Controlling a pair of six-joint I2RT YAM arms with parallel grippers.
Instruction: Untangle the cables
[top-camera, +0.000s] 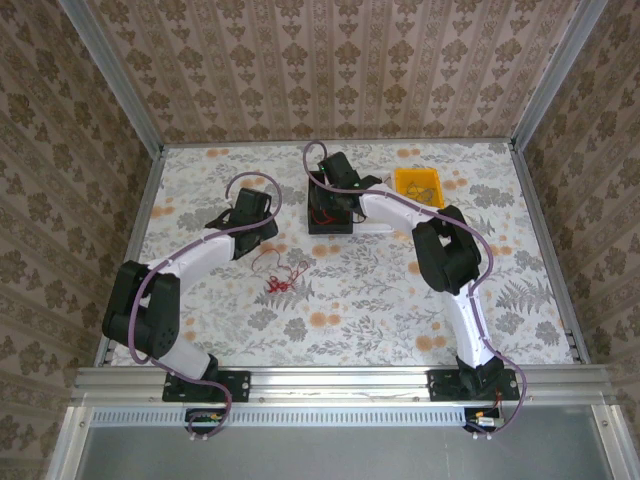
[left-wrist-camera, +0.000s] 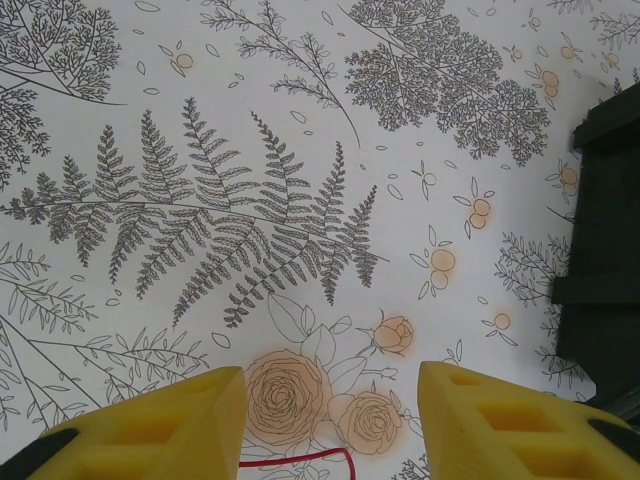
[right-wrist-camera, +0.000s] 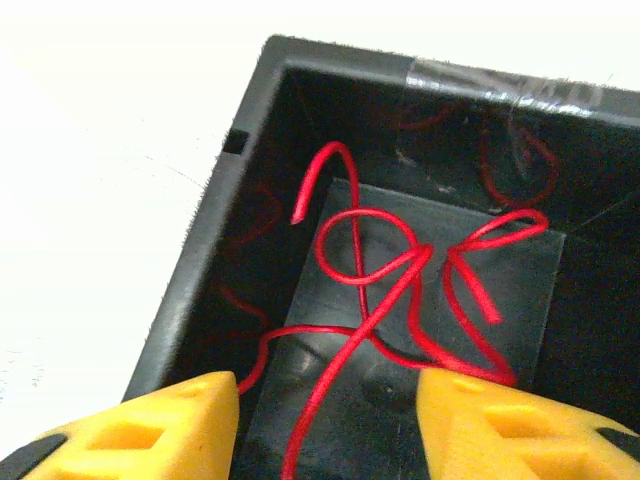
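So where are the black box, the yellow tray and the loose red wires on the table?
black box (right-wrist-camera: 205, 245): right wrist view, on its left wall.
yellow tray (top-camera: 418, 173): top external view, on its far rim.
red wires (top-camera: 280, 282): top external view, middle of the tangle.

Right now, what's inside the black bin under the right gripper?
Loose red cables loop over the black bin's floor, one end curling up. The right gripper's yellow fingers cover the near edge, so where the strands end there can't be seen.
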